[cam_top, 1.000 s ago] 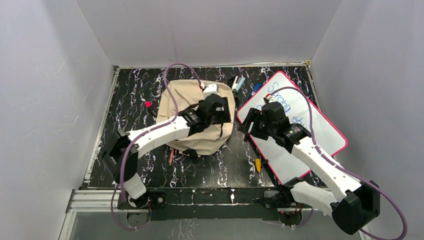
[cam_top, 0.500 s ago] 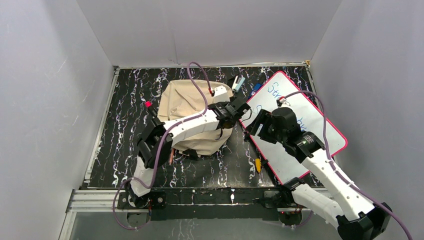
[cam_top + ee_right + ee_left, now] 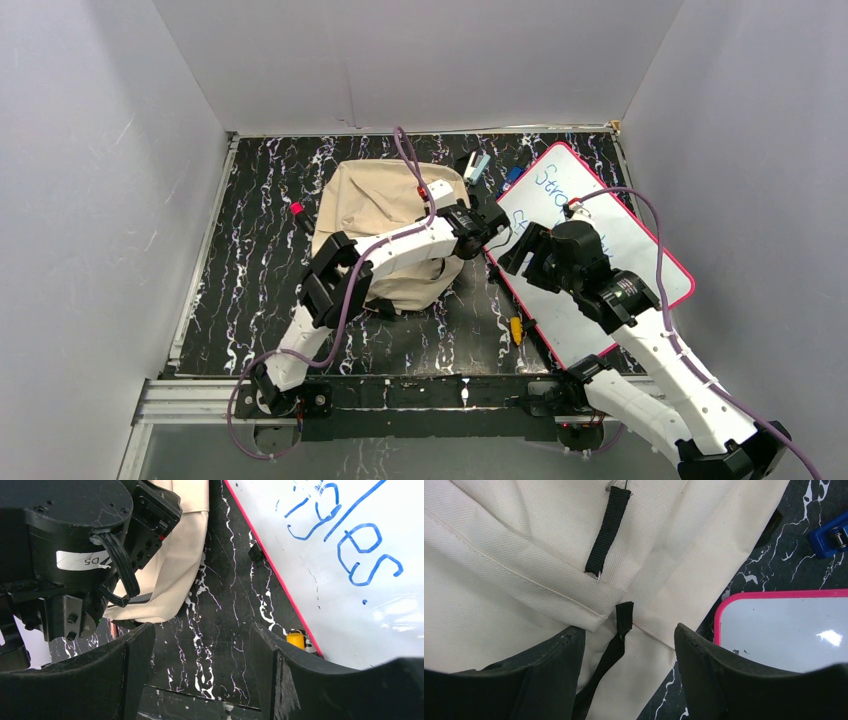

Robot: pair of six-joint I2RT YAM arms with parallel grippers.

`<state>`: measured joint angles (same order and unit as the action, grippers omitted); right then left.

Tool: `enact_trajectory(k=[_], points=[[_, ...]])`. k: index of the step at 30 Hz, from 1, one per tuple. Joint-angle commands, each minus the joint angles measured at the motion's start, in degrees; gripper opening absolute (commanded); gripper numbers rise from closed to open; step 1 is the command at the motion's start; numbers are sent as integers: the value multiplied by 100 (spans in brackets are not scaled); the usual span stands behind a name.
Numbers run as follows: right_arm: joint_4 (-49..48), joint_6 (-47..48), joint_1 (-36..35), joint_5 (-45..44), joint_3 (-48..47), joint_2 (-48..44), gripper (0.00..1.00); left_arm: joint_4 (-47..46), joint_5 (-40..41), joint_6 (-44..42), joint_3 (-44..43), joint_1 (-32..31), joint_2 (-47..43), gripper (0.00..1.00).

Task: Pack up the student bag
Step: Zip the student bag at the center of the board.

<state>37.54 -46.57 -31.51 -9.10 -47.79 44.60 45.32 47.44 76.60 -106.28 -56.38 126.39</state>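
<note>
In the top view, one small red object (image 3: 297,209) lay at the left on the black marbled table (image 3: 260,180). To its right, at upper centre of the frame, sat the one student bag (image 3: 385,230), flat and beige. Its opening could not be seen, so nothing of its contents could be told. Two arms worked here. The left gripper (image 3: 492,224) hovered over the bag's right edge. In the left wrist view its jaws stood apart around nothing, with a black strap (image 3: 608,535) and beige cloth beneath them. The right gripper (image 3: 512,258) sat just beside it, between bag and board. The right wrist view showed its jaws spread wide too, gripping nothing, above bare table. Below it lay one yellow item (image 3: 516,327), touching the pink frame of the single whiteboard (image 3: 610,230). The board lay tilted at right and bore blue writing. Left of its upper corner lay one blue clip (image 3: 512,178) and one white-and-teal piece (image 3: 477,165).
</note>
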Motion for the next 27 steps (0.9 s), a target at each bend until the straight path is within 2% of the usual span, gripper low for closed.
enact_trajectory(k=[1, 13, 19, 27], points=[[-54, -64, 18, -111, -149, -106, 78, 398, 652, 417, -308, 1, 94, 61], [-58, -46, 15, -92, -125, -127, 79, 846, 795, 874, -14, 241, 167, 52], [-163, -46, 14, 2, -95, -62, 79, 629, 793, 798, 472, 376, -121, 40], [-218, -37, 20, 66, -40, -11, 79, 675, 796, 606, 627, 408, -338, 20]])
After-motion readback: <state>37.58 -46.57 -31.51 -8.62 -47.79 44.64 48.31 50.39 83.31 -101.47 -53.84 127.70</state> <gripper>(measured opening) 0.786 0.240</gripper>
